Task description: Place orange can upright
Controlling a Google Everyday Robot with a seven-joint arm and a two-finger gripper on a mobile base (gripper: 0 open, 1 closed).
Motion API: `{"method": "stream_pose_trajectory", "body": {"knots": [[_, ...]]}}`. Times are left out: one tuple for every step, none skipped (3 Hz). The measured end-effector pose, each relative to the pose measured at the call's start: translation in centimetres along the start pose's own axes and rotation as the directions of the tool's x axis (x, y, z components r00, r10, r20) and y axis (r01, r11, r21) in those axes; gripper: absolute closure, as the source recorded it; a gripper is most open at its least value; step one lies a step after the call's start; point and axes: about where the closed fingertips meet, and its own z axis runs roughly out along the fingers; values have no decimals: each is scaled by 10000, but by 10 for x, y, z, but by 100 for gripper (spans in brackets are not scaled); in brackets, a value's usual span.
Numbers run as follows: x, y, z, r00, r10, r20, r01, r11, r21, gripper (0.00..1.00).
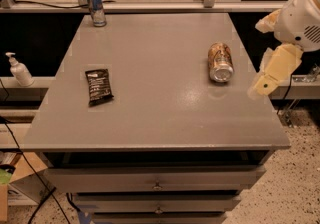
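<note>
The orange can (220, 61) lies on its side on the right part of the grey table (150, 118), its silver end facing the front edge. Its body is orange-gold with pale patches. My gripper (260, 58) hangs off the table's right edge, to the right of the can and apart from it. Its cream fingers (276, 68) are spread open and hold nothing. The white arm (302, 15) reaches in from the upper right.
A taller blue-and-silver can (95, 5) stands upright at the table's back left corner. A black snack packet (98, 86) lies flat on the left side. A white pump bottle (19, 69) stands on a lower shelf to the left. Drawers (157, 183) sit below the tabletop.
</note>
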Motion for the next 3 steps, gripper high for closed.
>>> {"method": "stream_pose_trajectory", "body": {"knots": [[-15,-16,22,9981,206,574,-199,9997,-123,0],[-24,-42,50,9892,771,1244,-738,9968,-308,0],[-32,-67,80,9784,1326,1583,-1253,9906,-556,0]]}}
